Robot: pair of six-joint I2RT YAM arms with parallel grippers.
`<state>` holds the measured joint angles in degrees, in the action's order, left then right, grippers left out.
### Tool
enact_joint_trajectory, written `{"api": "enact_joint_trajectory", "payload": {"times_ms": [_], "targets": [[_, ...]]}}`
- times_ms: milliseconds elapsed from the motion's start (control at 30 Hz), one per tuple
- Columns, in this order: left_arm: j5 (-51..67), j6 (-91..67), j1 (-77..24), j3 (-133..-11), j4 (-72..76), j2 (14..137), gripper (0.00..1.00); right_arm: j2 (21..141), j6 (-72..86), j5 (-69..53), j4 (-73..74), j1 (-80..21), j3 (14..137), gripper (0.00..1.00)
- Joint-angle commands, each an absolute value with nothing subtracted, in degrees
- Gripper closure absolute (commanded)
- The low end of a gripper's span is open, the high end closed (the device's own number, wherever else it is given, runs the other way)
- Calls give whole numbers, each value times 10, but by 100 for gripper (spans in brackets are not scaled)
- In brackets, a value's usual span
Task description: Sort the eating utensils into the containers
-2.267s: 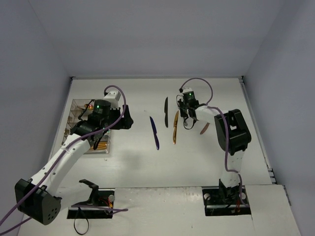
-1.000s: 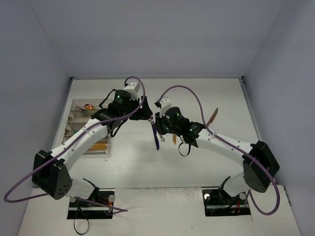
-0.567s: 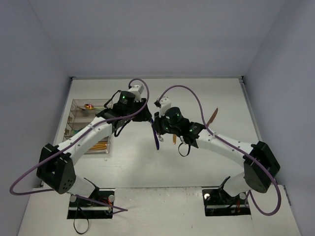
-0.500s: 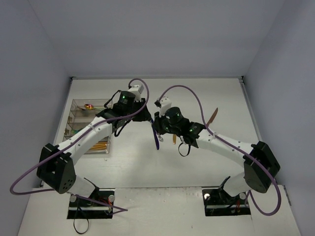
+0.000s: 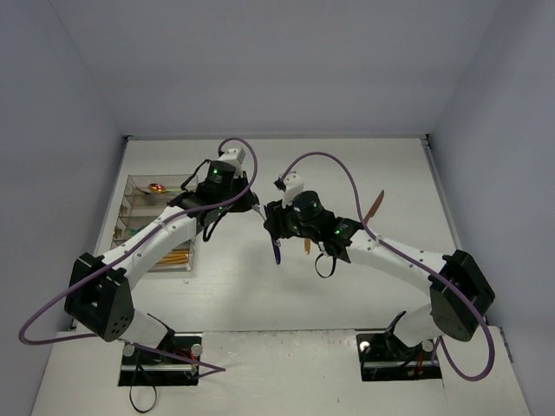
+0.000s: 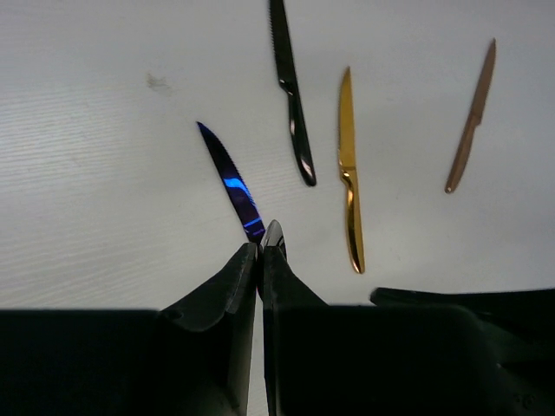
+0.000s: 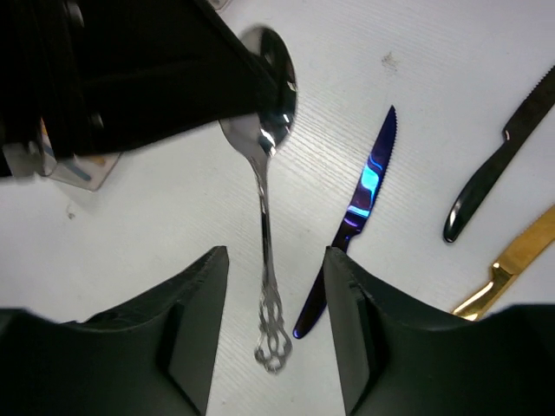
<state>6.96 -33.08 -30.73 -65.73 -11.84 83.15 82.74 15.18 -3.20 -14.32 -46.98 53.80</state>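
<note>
A silver spoon (image 7: 264, 217) with an ornate handle hangs in the air between the two arms. My left gripper (image 6: 260, 251) is shut on its bowl (image 6: 275, 236), and its black fingers (image 7: 199, 78) show at the top of the right wrist view. My right gripper (image 7: 273, 347) is open, its fingers standing on either side of the spoon's handle without touching it. On the table lie a blue knife (image 6: 232, 184), a black knife (image 6: 290, 95), a gold knife (image 6: 349, 173) and a copper knife (image 6: 471, 121). The clear compartment tray (image 5: 137, 179) sits at the left.
The tray holds gold utensils (image 5: 178, 257) and a copper spoon (image 5: 158, 187). Both arms meet over the table's middle (image 5: 264, 217), above the blue knife (image 5: 277, 251). The copper knife (image 5: 374, 208) lies apart to the right. Grey walls enclose the table.
My left gripper has closed on the spoon's bowl and my right gripper has opened off its handle. The left wrist has drawn slightly left.
</note>
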Motion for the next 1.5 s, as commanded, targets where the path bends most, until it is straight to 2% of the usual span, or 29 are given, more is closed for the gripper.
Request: {"api": "enact_joint_trajectory", "payload": {"times_ms": [0, 333, 533, 900, 1000, 1100, 1300, 1367, 1467], "targets": [[23, -351, -258, -670, -103, 809, 100, 783, 150, 3, -182, -466, 530, 51], [7, -413, -15, -675, -73, 815, 100, 744, 154, 31, -173, -433, 478, 45], [6, -461, 108, -698, -30, 882, 100, 727, 157, 23, -172, -420, 458, 44], [18, -489, 148, -807, -15, 1039, 99, 704, 161, 6, -166, -403, 425, 44], [26, -497, 149, -819, -10, 1059, 89, 704, 162, 5, -164, -400, 422, 43], [33, -498, 149, -825, -18, 1068, 72, 706, 163, 5, -163, -399, 421, 43], [45, -464, 146, -815, -40, 1034, 42, 715, 164, 5, -162, -396, 425, 43], [54, -447, 138, -812, -60, 1011, 38, 715, 166, 9, -161, -396, 427, 43], [56, -419, 104, -807, -89, 973, 38, 711, 174, 29, -158, -392, 424, 43]]}}
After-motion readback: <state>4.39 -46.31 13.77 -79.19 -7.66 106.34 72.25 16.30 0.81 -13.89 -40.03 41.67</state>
